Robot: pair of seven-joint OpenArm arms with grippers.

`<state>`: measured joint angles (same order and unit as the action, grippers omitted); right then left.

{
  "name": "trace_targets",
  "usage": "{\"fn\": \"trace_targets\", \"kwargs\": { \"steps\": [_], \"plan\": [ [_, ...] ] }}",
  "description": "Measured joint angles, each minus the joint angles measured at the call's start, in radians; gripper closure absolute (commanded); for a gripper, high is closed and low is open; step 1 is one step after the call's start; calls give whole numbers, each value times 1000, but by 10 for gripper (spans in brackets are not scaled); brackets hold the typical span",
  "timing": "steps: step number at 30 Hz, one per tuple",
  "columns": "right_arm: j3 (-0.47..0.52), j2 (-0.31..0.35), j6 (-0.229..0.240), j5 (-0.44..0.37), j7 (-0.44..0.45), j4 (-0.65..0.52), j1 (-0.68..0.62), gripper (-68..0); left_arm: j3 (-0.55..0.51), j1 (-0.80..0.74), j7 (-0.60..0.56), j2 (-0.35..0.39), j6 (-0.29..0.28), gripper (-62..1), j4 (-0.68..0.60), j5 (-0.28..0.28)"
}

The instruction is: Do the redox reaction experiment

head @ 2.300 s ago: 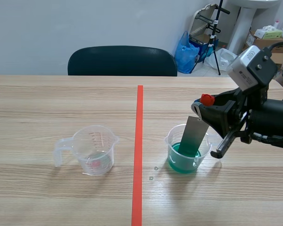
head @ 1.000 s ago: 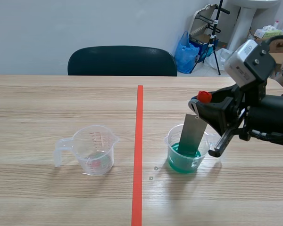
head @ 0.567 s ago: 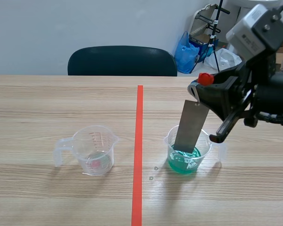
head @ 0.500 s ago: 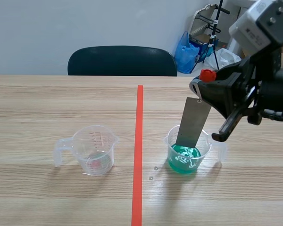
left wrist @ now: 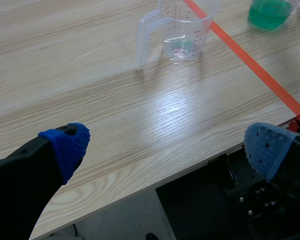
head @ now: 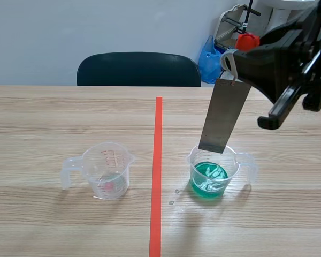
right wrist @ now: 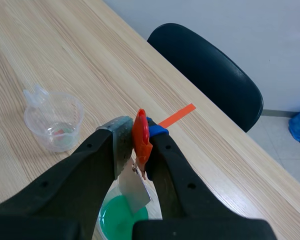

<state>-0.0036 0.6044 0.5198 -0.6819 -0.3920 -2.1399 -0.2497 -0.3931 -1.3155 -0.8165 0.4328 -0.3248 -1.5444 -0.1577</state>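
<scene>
Right wrist view: I logged right claw (right wrist: 140, 134) clamped on red clip (right wrist: 141, 145), metal plate (head: 223, 115) hanging over green-liquid beaker (head: 213, 171); left claw (left wrist: 165, 146) spread open over desk (left wrist: 90, 75).

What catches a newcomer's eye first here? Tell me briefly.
The grey metal strip stands out first, hanging from a red clip pinched in the right gripper, raised on the right side. Just below it stands a clear beaker of bright green liquid. A near-empty clear beaker sits left of the orange-red tape line.
</scene>
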Motion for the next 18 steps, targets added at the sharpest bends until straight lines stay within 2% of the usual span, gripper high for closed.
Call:
{"fn": "trace_targets", "kwargs": {
  "steps": [3,7,18],
  "plan": [
    [24,0,0,-4,-6,-1,0,-20,0,0,0,0,0,-623,0,0],
    [63,0,0,-65,-46,-1,0,-20,0,0,0,0,0,-623,0,0],
    [91,0,0,-79,-55,-1,0,-20,0,0,0,0,0,-623,0,0]
  ]
}}
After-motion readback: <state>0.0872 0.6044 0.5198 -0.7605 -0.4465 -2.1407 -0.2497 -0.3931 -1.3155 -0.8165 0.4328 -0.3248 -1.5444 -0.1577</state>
